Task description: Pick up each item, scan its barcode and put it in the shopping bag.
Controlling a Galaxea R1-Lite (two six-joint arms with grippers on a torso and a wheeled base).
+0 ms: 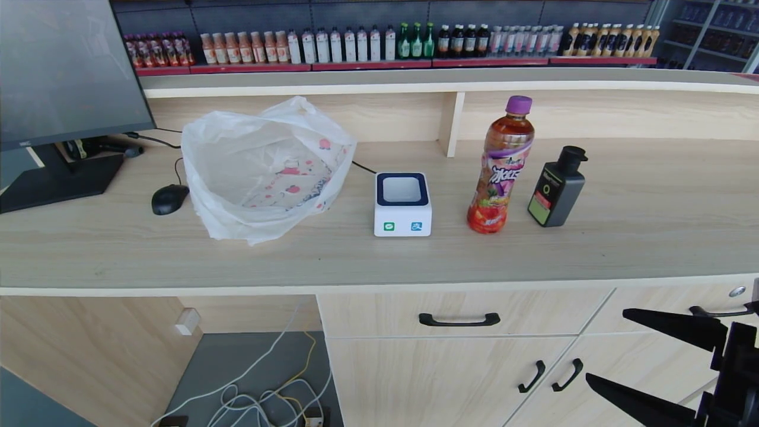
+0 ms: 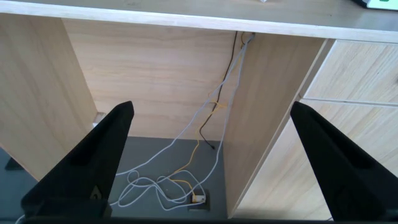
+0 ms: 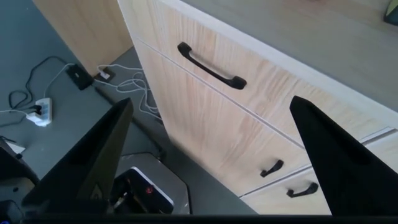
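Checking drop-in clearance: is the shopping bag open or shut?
Open. The shopping bag stands on the counter with its mouth spread wide, interior visible.

In the head view the right hand [image 1: 605,344] is cut off by the lower corner, partway along its length. Farthest from it on the desk [image 1: 652,237], the monitor [image 1: 59,65] runs past the edge.

counter [image 1: 652,207] matt wood | shopping bag [image 1: 261,172] thin crinkled plastic | scanner [image 1: 402,220] glossy plastic
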